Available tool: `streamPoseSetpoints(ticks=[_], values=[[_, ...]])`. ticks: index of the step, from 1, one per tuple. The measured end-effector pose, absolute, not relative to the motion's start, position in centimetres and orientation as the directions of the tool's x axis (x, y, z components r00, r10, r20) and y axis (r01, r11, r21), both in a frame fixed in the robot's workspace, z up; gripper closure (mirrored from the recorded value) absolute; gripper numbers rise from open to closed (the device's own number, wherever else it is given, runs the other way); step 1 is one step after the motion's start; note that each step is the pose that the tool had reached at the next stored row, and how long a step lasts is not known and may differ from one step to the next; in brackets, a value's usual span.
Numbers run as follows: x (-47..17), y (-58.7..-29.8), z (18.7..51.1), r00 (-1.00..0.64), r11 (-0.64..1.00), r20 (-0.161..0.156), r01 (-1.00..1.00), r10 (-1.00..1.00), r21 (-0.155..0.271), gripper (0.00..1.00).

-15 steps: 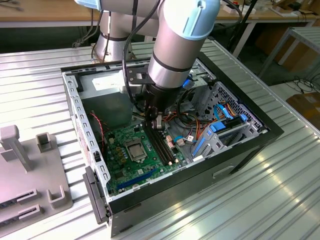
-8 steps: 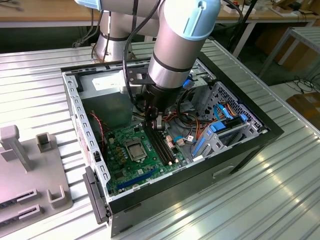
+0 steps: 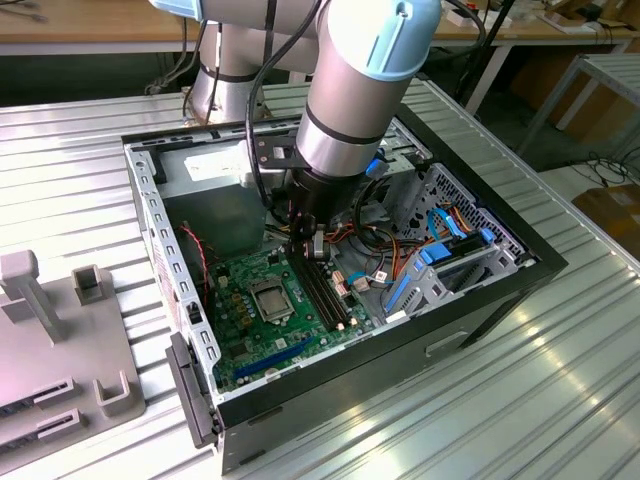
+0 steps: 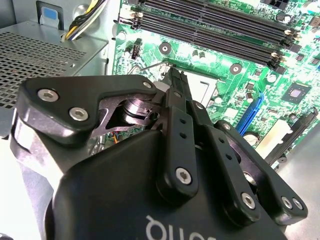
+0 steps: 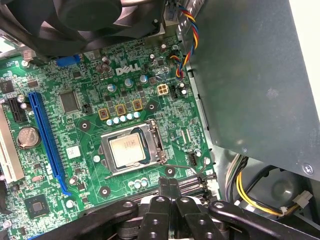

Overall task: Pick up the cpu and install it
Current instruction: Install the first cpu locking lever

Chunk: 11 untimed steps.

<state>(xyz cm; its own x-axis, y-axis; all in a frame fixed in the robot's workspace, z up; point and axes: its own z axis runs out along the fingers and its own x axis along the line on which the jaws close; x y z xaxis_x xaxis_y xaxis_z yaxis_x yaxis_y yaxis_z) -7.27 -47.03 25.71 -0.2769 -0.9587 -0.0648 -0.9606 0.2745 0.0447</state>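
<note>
Jaws pressed together, two matte black metal bars with round bolt heads, empty, tips hovering over the green motherboard just beside the socket, at the end of the long black memory slots. Same closed jaws seen from behind in the second wrist view, black linkage arms fanning back to a bulky black body.

Just beyond the tips: the cpu, a small flat square with a dull silver-grey metal top, lying level inside the square socket frame of black plastic and bright steel. Thin wire lever running along the frame's edge nearest the jaws. Cpu apart from the jaws, not held.

Around the socket: glossy circuit board dotted with silver capacitor cans, a long blue expansion slot, a round coin battery. Ribbed black fan above the board; twisted coloured wires beside a flat grey metal box.

In the exterior view, thick silver arm with pale blue caps reaching down into an open black computer case, resting on a ribbed, shiny metal table. Grey plastic fixture at the exterior view's left.
</note>
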Motion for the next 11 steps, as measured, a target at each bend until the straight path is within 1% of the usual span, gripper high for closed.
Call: streamPoseSetpoints(ticks=[8,11], values=[[-7.06,-46.24,25.74,-0.277,0.274,-0.065,-0.961,-0.959,0.045,0.89],[-6.93,-46.05,25.8,-0.277,0.274,-0.08,-0.961,-0.958,0.049,0.89]])
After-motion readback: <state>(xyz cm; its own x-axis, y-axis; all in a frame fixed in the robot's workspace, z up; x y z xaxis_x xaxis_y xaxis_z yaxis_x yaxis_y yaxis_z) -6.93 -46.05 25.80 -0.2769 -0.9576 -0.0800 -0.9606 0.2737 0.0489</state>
